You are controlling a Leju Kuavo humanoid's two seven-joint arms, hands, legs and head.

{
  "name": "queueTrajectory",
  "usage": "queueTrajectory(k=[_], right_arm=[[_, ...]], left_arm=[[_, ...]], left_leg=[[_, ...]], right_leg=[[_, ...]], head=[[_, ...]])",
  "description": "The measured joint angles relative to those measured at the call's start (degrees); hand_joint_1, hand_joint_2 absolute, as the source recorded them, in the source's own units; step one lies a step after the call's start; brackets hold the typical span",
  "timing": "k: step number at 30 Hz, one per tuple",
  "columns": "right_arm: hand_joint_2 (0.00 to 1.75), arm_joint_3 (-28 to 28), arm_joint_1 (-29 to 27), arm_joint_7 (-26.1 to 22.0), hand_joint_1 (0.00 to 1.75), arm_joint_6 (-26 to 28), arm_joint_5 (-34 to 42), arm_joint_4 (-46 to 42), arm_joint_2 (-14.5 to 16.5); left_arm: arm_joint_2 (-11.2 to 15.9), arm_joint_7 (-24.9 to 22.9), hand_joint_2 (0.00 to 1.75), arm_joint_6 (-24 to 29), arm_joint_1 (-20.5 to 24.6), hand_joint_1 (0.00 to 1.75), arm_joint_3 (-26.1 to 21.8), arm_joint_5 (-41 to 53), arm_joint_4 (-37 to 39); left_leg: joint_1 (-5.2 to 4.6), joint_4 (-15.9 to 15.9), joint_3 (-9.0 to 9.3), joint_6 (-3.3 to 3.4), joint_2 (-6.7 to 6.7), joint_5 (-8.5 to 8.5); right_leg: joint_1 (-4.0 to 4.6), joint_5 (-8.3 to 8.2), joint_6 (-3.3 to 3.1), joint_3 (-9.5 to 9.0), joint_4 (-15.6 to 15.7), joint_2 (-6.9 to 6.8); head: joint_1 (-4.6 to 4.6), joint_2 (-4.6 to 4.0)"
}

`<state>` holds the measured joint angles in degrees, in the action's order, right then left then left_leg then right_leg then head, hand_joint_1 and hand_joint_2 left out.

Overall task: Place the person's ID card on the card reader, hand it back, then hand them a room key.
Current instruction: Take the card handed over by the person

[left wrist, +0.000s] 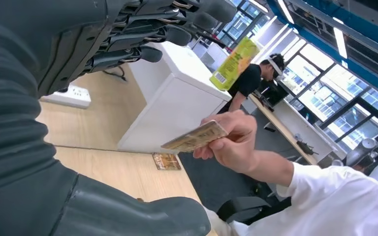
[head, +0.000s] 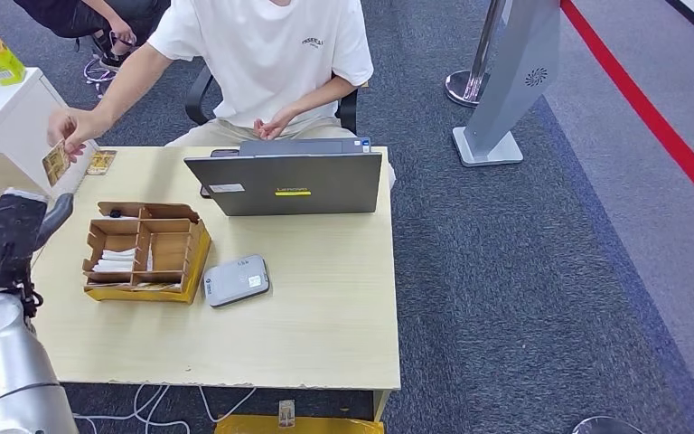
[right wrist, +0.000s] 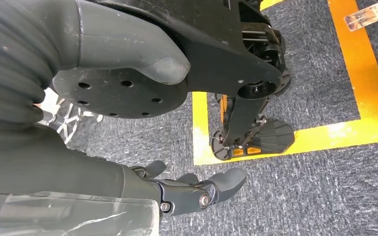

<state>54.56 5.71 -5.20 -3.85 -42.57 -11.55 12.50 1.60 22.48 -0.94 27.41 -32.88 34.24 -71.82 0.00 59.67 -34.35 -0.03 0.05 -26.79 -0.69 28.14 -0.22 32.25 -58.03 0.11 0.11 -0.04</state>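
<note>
ID card sits pinched in the person's hand at ten o'clock off the bench, just beyond my left hand, whose fingers are spread and holding nothing. My right hand hangs over the carpet, fingers loosely apart, empty. Card reader lies mid-bench.

Table pale wood, matt; organizer brown cardboard; laptop grey metal.

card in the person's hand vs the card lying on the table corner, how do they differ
The held card is pinched in the person's hand, lifted and tilted off the table; the lying card rests flat, untouched. The held card faces the left hand. Both look small, yellowish and printed.
</note>
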Motion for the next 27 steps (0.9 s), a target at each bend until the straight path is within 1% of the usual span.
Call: queueTrajectory(k=[16,20,27], right_arm=[[1.75,0.00,0.68,0.35,0.00,0.00,-1.53,0.01,0.41],[1.75,-0.01,0.92,0.46,0.00,-0.01,-2.04,0.06,0.48],[1.75,-0.01,1.31,0.95,0.00,0.00,-2.92,0.20,0.57]], left_arm=[[3.17,-9.04,1.75,12.11,12.32,0.00,19.01,20.93,10.01],[3.89,-11.26,1.75,15.23,15.51,1.75,23.52,26.09,12.84],[4.75,-14.64,1.75,20.29,21.47,1.75,31.63,34.51,19.18]], left_leg=[[0.00,0.03,-0.02,0.00,-0.01,0.04],[0.00,0.03,-0.03,0.00,0.00,0.04],[0.00,0.03,-0.05,-0.02,-0.01,0.07]], right_leg=[[0.00,-0.04,0.02,0.00,-0.01,0.00],[0.00,-0.05,0.03,0.00,-0.02,0.01],[0.00,-0.09,0.07,0.01,-0.02,0.02]], head=[[0.00,0.00],[0.01,0.00],[-0.02,0.00]])
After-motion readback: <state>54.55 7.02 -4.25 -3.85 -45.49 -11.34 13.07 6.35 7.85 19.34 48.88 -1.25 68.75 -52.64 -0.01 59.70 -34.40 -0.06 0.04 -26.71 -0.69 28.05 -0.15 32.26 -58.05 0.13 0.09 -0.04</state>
